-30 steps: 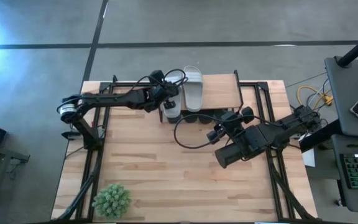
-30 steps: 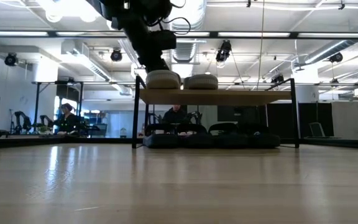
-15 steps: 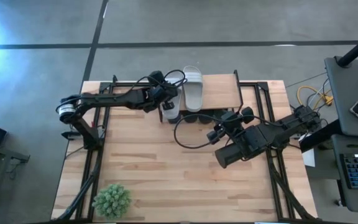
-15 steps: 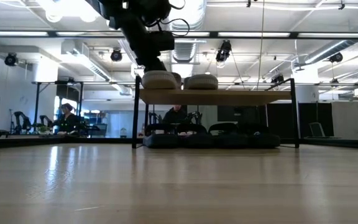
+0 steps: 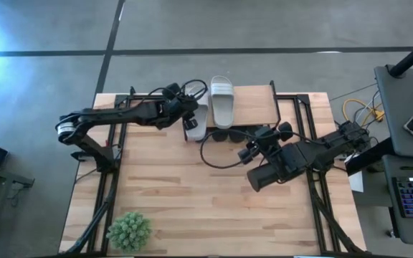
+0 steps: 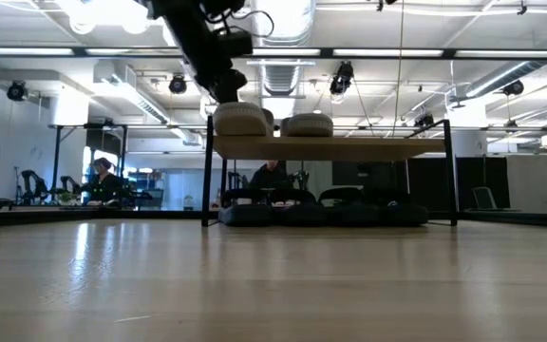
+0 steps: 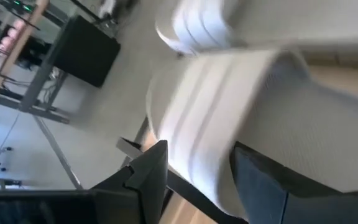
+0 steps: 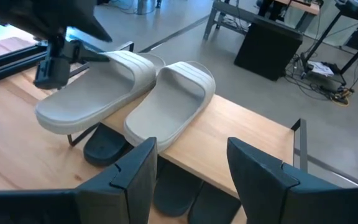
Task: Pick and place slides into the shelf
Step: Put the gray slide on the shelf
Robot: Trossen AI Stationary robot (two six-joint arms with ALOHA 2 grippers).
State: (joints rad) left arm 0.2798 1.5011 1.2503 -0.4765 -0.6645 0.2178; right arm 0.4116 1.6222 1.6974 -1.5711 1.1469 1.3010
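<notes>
**Slide Placement: Two Pale Slides on Shelf Top**

High view: Two pale grey-white slides (image 5: 221,101) lie side by side on the plank top of the shelf (image 5: 255,104). The left gripper (image 5: 189,112) sits at the outer slide; the right gripper (image 5: 252,153) hovers beside the shelf.

Low view: Black slides (image 6: 321,211) rest beneath the plank, inside the thin wire frame.

Left wrist view: Jaws spread, flanking one ribbed pale strap.

Right wrist view: Jaws spread, gripping nothing.
</notes>
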